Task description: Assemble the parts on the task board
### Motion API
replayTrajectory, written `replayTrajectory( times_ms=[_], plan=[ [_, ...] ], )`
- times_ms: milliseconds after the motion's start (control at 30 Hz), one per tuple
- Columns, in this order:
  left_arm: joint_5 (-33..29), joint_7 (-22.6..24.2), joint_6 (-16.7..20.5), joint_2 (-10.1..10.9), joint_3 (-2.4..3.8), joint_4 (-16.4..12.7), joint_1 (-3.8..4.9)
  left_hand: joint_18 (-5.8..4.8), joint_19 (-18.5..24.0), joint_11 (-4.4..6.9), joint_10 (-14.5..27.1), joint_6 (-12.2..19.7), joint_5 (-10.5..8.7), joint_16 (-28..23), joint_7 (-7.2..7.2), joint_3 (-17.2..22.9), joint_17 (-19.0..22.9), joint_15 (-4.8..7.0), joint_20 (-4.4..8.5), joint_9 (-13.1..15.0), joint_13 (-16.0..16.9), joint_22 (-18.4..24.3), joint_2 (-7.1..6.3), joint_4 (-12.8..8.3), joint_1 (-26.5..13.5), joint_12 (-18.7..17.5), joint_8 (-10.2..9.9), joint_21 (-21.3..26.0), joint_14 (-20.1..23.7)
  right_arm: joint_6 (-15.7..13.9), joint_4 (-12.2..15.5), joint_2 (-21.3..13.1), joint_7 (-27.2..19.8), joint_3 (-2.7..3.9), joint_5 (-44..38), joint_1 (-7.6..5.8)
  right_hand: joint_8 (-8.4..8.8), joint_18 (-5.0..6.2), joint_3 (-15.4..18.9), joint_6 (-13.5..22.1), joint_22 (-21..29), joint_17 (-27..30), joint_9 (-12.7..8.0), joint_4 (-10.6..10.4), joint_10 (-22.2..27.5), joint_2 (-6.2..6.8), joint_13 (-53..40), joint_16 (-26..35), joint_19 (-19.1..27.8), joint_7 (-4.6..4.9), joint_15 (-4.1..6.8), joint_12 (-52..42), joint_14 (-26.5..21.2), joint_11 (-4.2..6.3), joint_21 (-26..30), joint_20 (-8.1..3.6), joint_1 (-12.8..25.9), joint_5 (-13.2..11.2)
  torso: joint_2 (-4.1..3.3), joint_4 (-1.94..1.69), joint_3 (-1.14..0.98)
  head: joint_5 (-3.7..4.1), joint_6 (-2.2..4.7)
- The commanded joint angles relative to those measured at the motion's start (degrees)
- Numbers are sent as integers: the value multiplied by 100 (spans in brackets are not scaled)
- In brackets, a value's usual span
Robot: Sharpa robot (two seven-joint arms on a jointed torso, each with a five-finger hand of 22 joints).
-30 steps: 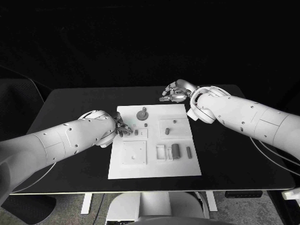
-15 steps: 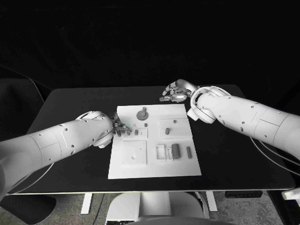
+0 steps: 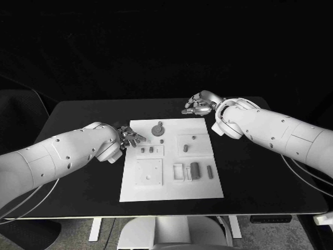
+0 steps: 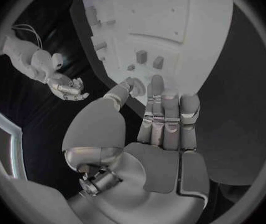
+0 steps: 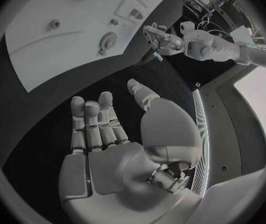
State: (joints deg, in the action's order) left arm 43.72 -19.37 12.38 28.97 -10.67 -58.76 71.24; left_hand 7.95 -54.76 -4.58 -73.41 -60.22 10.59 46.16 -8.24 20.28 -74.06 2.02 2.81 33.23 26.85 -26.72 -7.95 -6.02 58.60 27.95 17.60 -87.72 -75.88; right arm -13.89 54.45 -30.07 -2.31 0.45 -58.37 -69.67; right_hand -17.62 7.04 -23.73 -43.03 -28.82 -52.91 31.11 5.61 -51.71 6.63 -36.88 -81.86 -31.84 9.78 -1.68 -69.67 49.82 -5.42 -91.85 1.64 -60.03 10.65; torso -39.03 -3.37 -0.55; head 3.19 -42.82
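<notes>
1. The room behind is dark, and under my arms lies the black table (image 3: 76,120) with the task board (image 3: 170,159), a white plate, in its middle.

2. My left hand (image 3: 129,137) sits at the board's left edge, near its far corner, just beside a small pair of parts (image 3: 147,150) standing in a recess. From the wrist camera my fingers (image 4: 167,119) lie straight and pressed side by side, the thumb off to one side, reaching over the board's rim. I see nothing held in them, though I cannot tell whether the tips touch the plate.

3. My right hand (image 3: 200,104) hangs over bare table just past the board's far right corner, apart from every part. Its fingers (image 5: 95,122) are loosely together and gently curled, with nothing in them. I judge it is parked there to leave the board open to the left hand.

4. The round part with a stem (image 3: 158,126) lies on the far section of the board, near my left fingertips. A small dark part (image 3: 186,147) stands in the right-hand square, and a darker long part (image 3: 195,168) lies among the slots nearer my body.

5. I judge the task is at an early or middle stage, with several pieces loose, and that my left hand is placed for a pick at the far-left cluster.
</notes>
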Motion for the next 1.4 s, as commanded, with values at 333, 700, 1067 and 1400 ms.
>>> replayTrajectory(
  times_ms=[333, 700, 1067, 1400],
  plan=[
    [-1312, 1597, 224, 497, 225, -510, 125, -87, 982, -197, 636, 175, 0, -1581, -18, 248, 1022, -525, -268, -16, -173, 593, 150, 0, 118, -177, 92, 1084, 812, 122, 104, -227, -48, 0, -37, 89, -74, -30, -19, -21, 11, 8, 9, 53, 16, -31, 11, -7, 15, -10, -2, -26, -20, 11, 22, -25, -55, -6, 9, -3, 0, 40, 128],
    [-1060, 2220, 348, 786, 224, -929, 157, -179, 1296, -201, 614, 126, 0, -2201, 2, 400, 1374, -695, -379, 23, -259, 747, 151, -91, 381, -209, 171, 1431, 1037, 89, 255, -450, -92, -5, -260, 184, -129, -17, -74, -117, 12, 11, 33, 127, 0, -46, 15, -20, 2, -18, 5, -47, -7, 21, 10, -37, -204, -6, 6, 8, 5, 28, 218],
    [1129, 1993, 606, 280, 196, -421, 181, -101, 965, -183, 498, 144, -11, -2176, -12, 247, 1376, -578, -344, 32, -295, 677, -26, -137, 623, -176, 168, 1296, 510, -102, 383, -547, -192, -5, -236, 250, -133, -17, -73, -124, 12, 11, 35, 128, -2, -42, 16, -21, 1, -18, 5, -48, -5, 21, 9, -37, -207, -7, -4, 10, -11, 21, 270],
    [2488, 1805, 183, -498, 18, 430, 208, -32, 689, -133, 339, 52, -7, -2082, 18, 105, 1295, -466, -299, 47, -274, 620, -33, -147, 780, -78, 201, 1161, 180, -206, 420, -478, -234, -4, -127, 261, -135, -18, -70, -128, 12, 11, 36, 127, -5, -37, 16, -23, 0, -17, 6, -50, -3, 21, 7, -37, -206, -9, -27, 42, -21, 27, 275]
  ],
)
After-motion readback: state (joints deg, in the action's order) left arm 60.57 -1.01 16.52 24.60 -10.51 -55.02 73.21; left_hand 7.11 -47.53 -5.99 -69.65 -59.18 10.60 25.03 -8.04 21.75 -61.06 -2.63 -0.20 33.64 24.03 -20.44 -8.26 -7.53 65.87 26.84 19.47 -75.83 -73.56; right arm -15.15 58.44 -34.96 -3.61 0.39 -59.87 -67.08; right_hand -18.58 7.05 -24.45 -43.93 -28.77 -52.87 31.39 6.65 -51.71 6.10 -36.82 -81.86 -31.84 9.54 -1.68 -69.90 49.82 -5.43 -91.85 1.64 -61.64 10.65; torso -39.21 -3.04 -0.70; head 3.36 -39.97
